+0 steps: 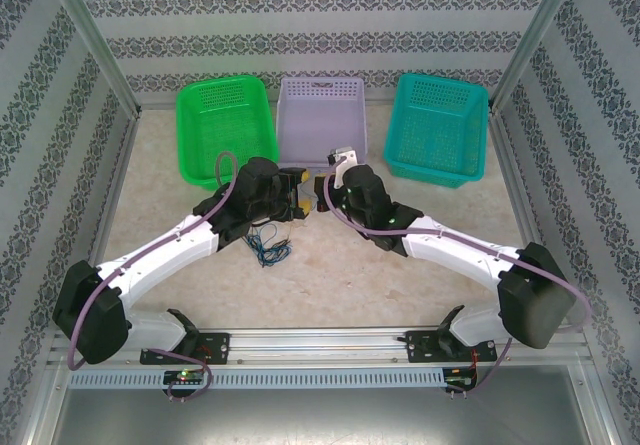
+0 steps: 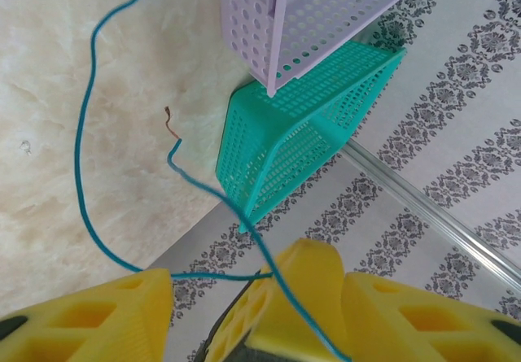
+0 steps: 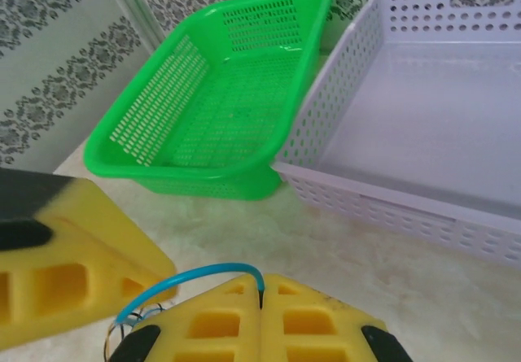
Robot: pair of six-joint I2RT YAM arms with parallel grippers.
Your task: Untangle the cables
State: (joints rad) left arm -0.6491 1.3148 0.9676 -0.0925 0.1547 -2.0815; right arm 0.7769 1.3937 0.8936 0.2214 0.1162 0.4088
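A small tangle of thin blue and dark cables (image 1: 268,249) lies on the table just below the two grippers, which meet tip to tip in front of the lavender basket. My right gripper (image 3: 260,287) is shut on a blue cable (image 3: 191,279) that loops out of its tips to the left. My left gripper (image 2: 256,282) is open, its yellow fingers (image 2: 89,313) wide apart on either side of the right gripper's tip. Blue cable (image 2: 81,134) hangs past them, its bare copper ends over the table.
Three baskets stand in a row at the back: green (image 1: 222,130), lavender (image 1: 322,115) and teal (image 1: 437,125). Patterned walls and metal posts close in both sides. Open beige tabletop (image 1: 350,275) lies between the arms.
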